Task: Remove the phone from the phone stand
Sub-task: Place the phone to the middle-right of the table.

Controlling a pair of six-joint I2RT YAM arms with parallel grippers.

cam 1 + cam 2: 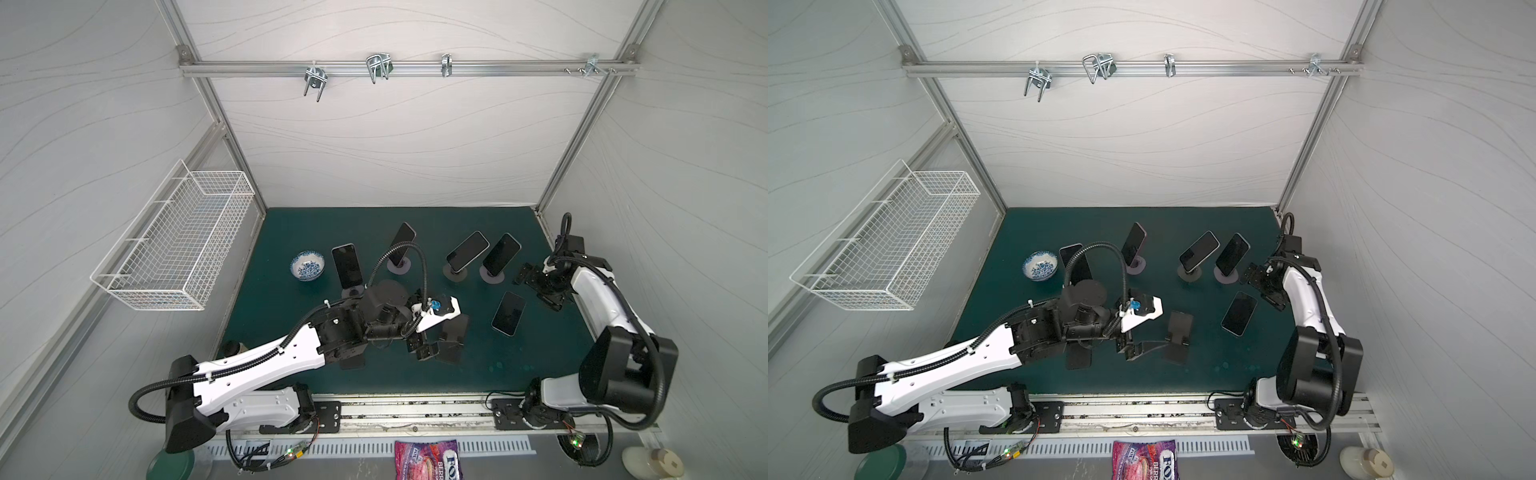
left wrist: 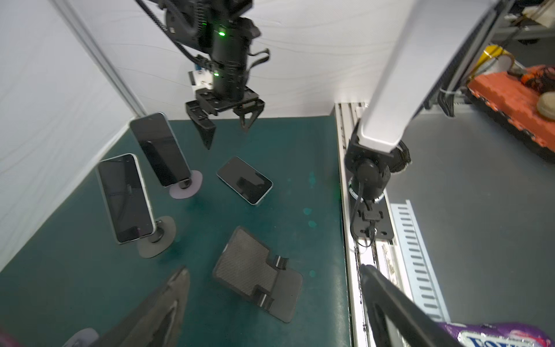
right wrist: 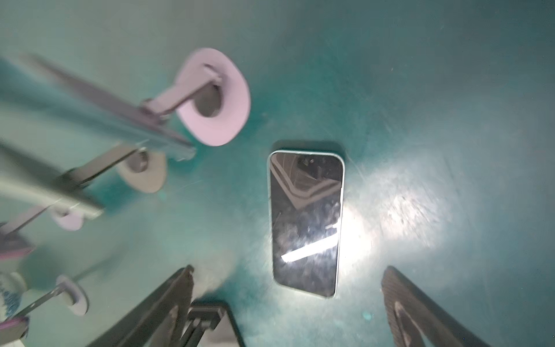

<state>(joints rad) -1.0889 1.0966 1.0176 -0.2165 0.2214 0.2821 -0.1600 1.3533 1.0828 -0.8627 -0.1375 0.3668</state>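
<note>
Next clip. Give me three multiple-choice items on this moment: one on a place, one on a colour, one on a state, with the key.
1. The bowl sits on the mat's:
A. robot's-left half
B. robot's-right half
C. exact centre

2. The mat is:
A. red
B. grey
C. dark green

3. The right claw is:
A. shut on a phone
B. open and empty
C. shut and empty

Key:
1. A, because the bowl lies on the same half as the left arm.
2. C, because every view shows a teal-green surface.
3. B, because its fingers are spread above the flat phone.
</note>
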